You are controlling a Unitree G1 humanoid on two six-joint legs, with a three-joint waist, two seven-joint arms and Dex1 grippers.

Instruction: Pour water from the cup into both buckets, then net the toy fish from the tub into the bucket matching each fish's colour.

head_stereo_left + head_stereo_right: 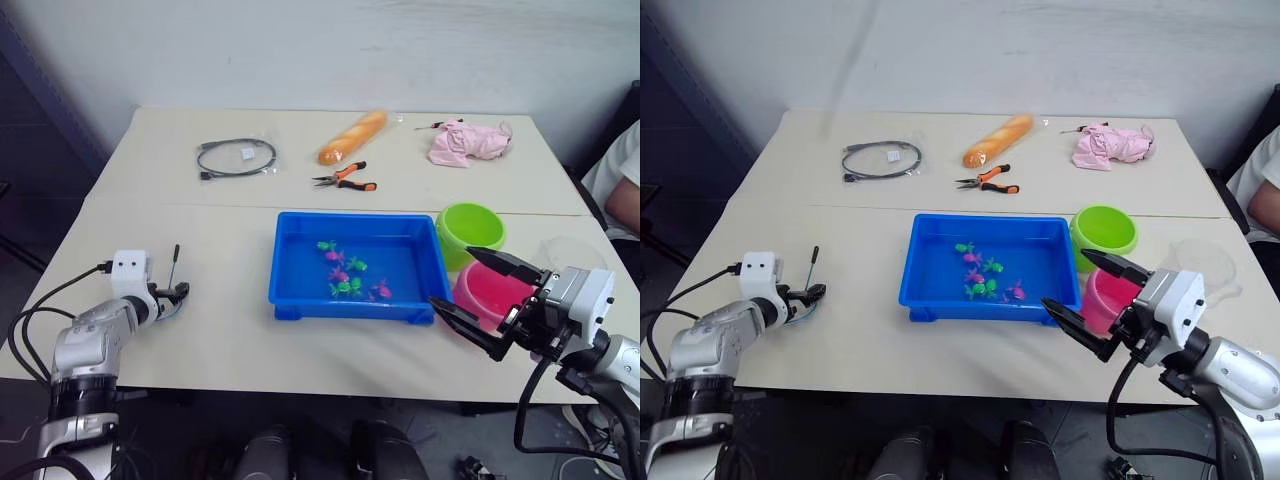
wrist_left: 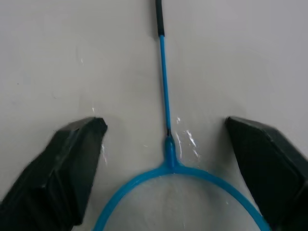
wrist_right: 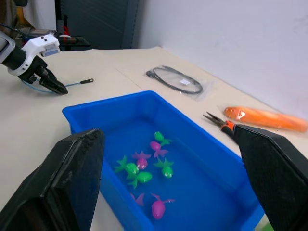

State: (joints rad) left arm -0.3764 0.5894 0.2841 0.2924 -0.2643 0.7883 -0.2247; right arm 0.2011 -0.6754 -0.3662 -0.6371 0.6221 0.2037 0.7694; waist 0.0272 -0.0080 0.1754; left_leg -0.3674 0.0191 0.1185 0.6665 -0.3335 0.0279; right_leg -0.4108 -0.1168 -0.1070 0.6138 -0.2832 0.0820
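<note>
Blue tub (image 1: 290,270) sits mid-frame holding pink and green toy fish (image 1: 348,276). At lower left, left gripper (image 2: 166,159) spreads wide over the net (image 2: 166,144), gripping nothing. At lower right, right gripper (image 1: 468,290) gapes empty beside the pink bucket (image 1: 478,290).

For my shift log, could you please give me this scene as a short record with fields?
Tub: shallow blue plastic tub, mid-table, holding tiny pink and green toy fish
Buckets: lime green bucket and pink bucket, right of the tub
Net: blue-hooped net flat on the table
Left gripper: open, astride the net's handle
Right gripper: open, near the pink bucket
</note>
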